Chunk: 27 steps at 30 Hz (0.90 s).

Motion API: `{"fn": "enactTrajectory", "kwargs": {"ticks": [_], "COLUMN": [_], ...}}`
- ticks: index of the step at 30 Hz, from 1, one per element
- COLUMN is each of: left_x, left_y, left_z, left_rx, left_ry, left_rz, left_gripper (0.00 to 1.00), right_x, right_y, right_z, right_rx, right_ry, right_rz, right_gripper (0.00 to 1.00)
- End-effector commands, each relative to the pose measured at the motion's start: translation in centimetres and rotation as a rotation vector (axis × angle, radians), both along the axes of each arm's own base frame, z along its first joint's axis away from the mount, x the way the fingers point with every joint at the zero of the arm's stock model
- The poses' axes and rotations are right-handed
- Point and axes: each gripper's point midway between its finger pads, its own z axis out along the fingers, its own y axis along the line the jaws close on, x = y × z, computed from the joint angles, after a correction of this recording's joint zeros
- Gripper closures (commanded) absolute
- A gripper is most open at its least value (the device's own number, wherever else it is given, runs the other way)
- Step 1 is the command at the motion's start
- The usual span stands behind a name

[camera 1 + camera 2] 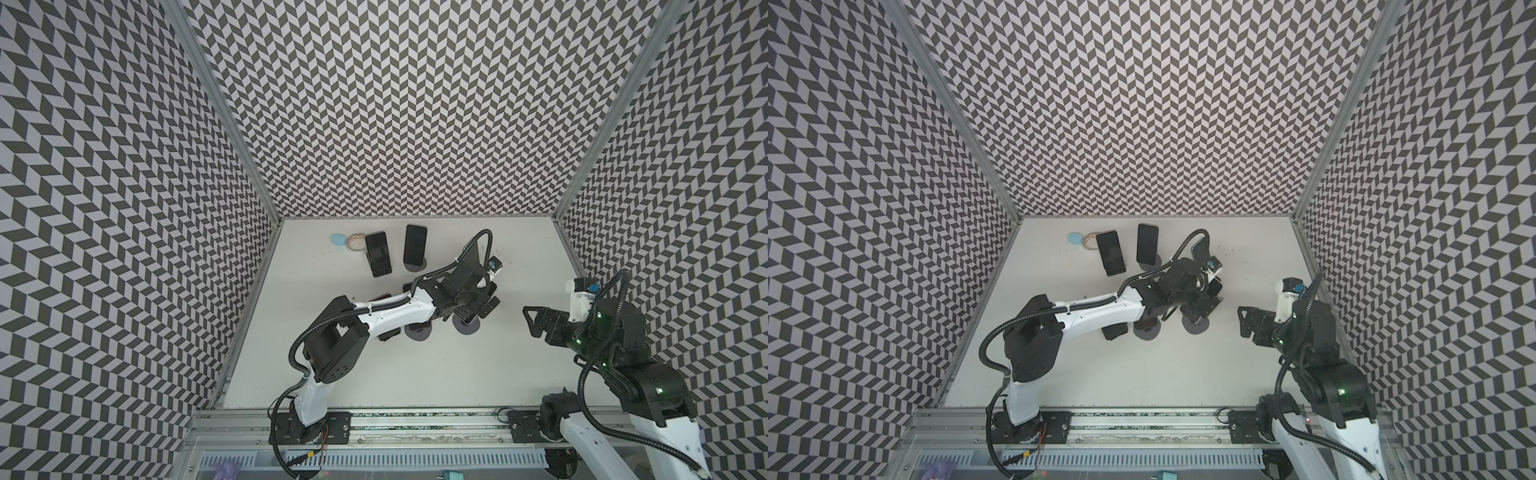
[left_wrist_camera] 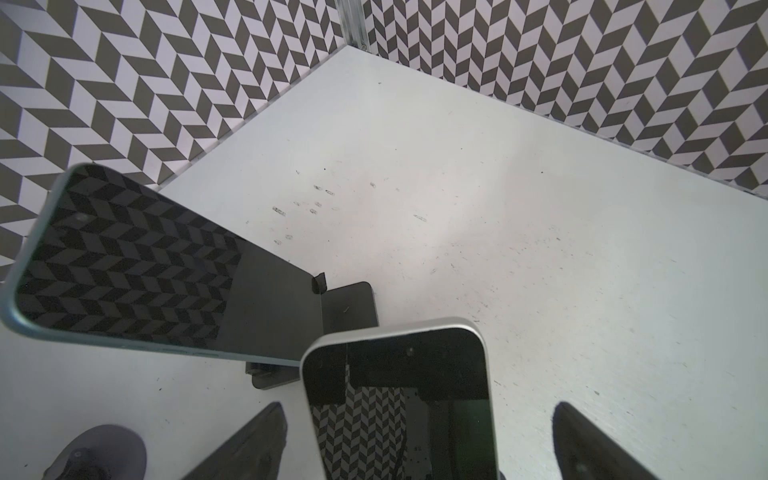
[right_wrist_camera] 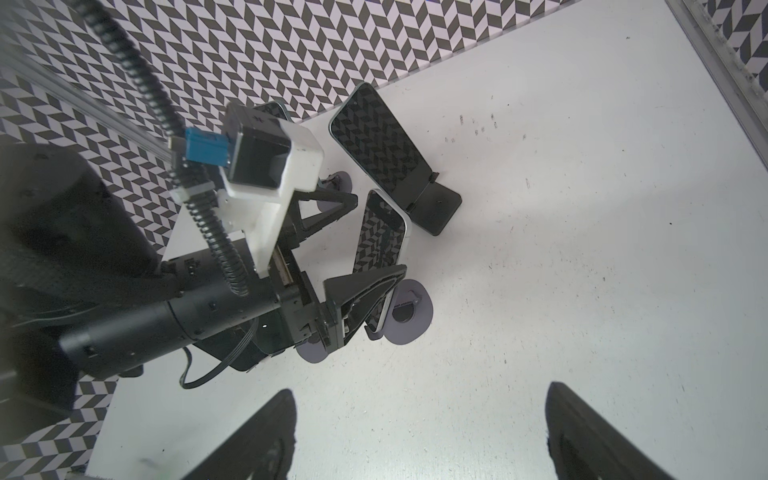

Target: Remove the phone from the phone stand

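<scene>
A phone with a silver rim (image 2: 399,407) (image 3: 380,237) leans on a phone stand with a round grey base (image 3: 409,311) (image 1: 467,326) near the middle of the table. My left gripper (image 2: 417,409) (image 1: 478,305) (image 1: 1200,307) is open around it. One finger (image 2: 257,440) stands on each side of the phone, with table showing in the gaps, so neither touches it. My right gripper (image 3: 419,395) (image 1: 530,322) (image 1: 1241,322) hangs open and empty over bare table to the right of the stand, pointing toward it.
A blue-edged phone on a black flat stand (image 2: 137,266) (image 3: 382,145) stands close behind the left gripper. Two more phones on stands (image 1: 377,251) (image 1: 415,245), a blue oval thing (image 1: 338,240) and a ring (image 1: 356,241) sit at the back. Another round base (image 1: 417,332) lies under the left arm.
</scene>
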Motion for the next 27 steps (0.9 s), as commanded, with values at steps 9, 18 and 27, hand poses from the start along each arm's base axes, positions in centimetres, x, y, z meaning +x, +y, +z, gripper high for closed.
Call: {"fn": "enactTrajectory", "kwargs": {"ticks": [9,18,27], "left_x": [0.3,0.6,1.1], "left_y": [-0.8,-0.8,-0.7], "left_z": [0.1,-0.2,-0.1], "left_rx": [0.017,0.022,0.02], "left_ry": [-0.027,-0.03,-0.034], "left_rz": [0.009,0.025,0.053], "left_gripper": [0.01,0.02,0.03], "right_x": [0.5,0.6,0.6], "right_y": [0.0,-0.1,0.0], "right_z": [0.8,0.7,0.6], "right_rx": [0.005,0.002,0.003], "right_ry": [-0.051,-0.052,-0.051], "right_rz": [-0.006,-0.007,-0.004], "right_gripper": [0.09,0.09,0.09]}}
